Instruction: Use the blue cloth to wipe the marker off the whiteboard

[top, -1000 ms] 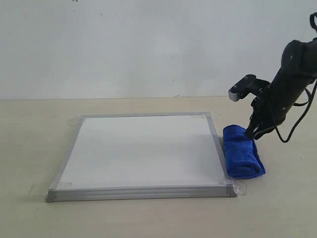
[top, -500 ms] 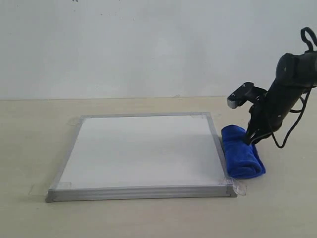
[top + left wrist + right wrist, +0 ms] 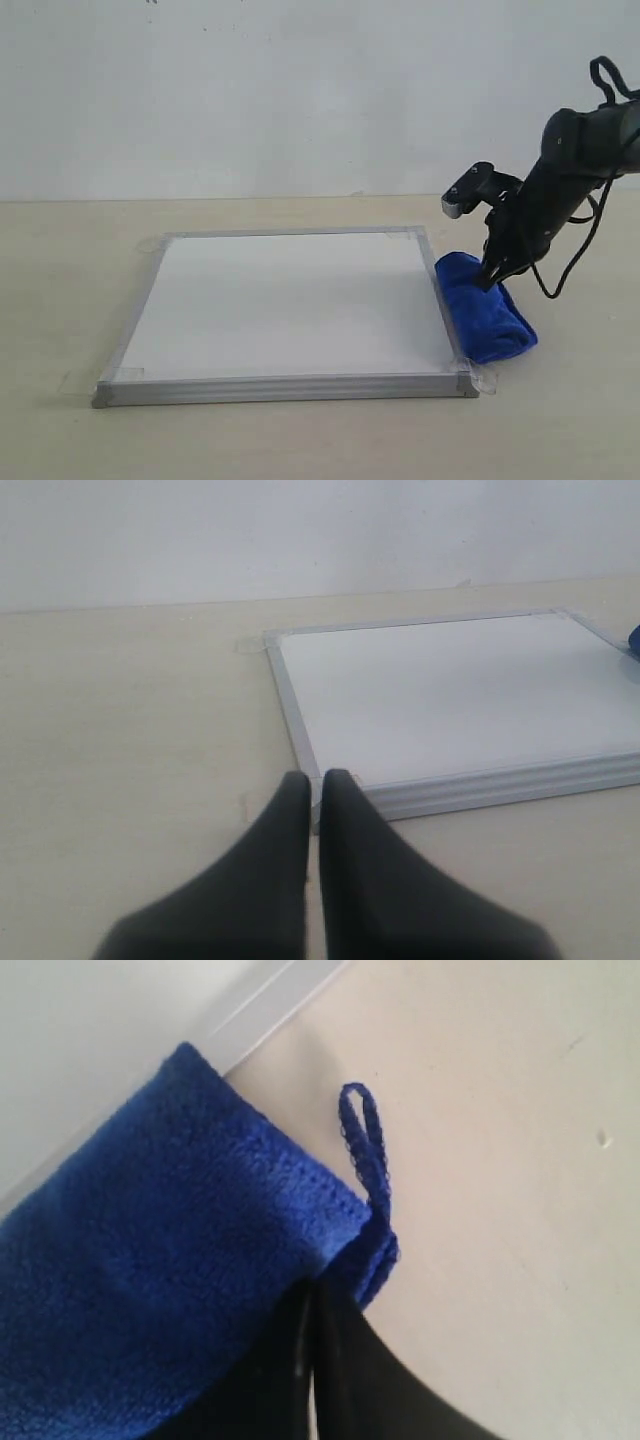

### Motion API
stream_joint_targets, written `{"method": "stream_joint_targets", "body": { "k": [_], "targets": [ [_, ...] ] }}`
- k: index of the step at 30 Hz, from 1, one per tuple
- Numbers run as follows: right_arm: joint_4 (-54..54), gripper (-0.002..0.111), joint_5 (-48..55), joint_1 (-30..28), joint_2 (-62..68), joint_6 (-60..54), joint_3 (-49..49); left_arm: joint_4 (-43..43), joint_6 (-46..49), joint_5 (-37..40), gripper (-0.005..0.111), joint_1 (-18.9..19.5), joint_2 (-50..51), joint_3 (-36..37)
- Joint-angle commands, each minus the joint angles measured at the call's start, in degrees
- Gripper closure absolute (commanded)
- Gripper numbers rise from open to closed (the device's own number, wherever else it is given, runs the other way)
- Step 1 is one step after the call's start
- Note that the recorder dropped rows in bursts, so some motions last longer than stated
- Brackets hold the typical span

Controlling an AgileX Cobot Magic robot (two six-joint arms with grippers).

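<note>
My right gripper [image 3: 490, 283], fingers pressed together and seemingly pressing on the far end of the blue cloth [image 3: 487, 318], has the whiteboard [image 3: 290, 300] just left, with the cloth's long axis running near-far along the right frame; my left gripper [image 3: 314, 782], closed, sits beyond the board's opposite side.

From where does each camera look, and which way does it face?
Exterior: looks across the table toward the wall; shows whiteboard, blue cloth, right arm.
Left wrist: low over the table, facing the whiteboard; shut left end effector.
Right wrist: close above the blue cloth; right end effector shut, pressing on its far end.
Shared: all show whiteboard.
</note>
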Motion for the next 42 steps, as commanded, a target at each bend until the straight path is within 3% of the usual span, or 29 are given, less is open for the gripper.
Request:
{"method": "stream_joint_targets", "body": {
  "k": [1, 7, 9, 12, 14, 19, 21, 24, 27, 42],
  "targets": [
    [-2.6, 0.108, -0.6, 0.1, -0.5, 1.9, -0.3, -0.7, 0.3, -0.2, 0.103, -0.4, -0.2, 0.2],
    [-6.8, 0.108, 2.7, -4.3, -10.0, 6.7, -0.3, -0.7, 0.3, -0.2, 0.103, -0.4, -0.2, 0.2],
    [-1.9, 0.108, 7.7, -7.5, -14.7, 6.4, -0.3, -0.7, 0.3, -0.2, 0.103, -0.4, -0.2, 0.2],
    [16.8, 0.108, 22.5, -15.6, -22.6, 0.8, 1.4, -0.7, 0.3, -0.2, 0.103, -0.4, -0.2, 0.2],
    [25.5, 0.108, 29.8, -21.8, -27.3, -2.9, 5.1, -0.7, 0.3, -0.2, 0.103, -0.4, -0.2, 0.2],
    [27.4, 0.109, 28.6, -35.3, -44.7, -7.3, 25.0, -0.7, 0.3, -0.2, 0.103, -0.4, -0.2, 0.2],
    [27.4, 0.109, 24.3, -37.8, -50.4, -7.4, 31.3, -0.7, 0.3, -0.2, 0.103, -0.4, -0.2, 0.2],
    [27.4, 0.109, 17.7, -38.6, -58.3, -7.4, 39.5, -0.7, 0.3, -0.2, 0.103, -0.4, -0.2, 0.2],
    [27.8, 0.109, 17.8, -38.5, -64.7, -7.9, 43.7, -0.7, 0.3, -0.2, 0.103, -0.4, -0.2, 0.2],
    [27.5, 0.109, 18.0, -38.5, -74.6, -7.6, 44.8, -0.7, 0.3, -0.2, 0.103, -0.4, -0.2, 0.2]
  ]
}}
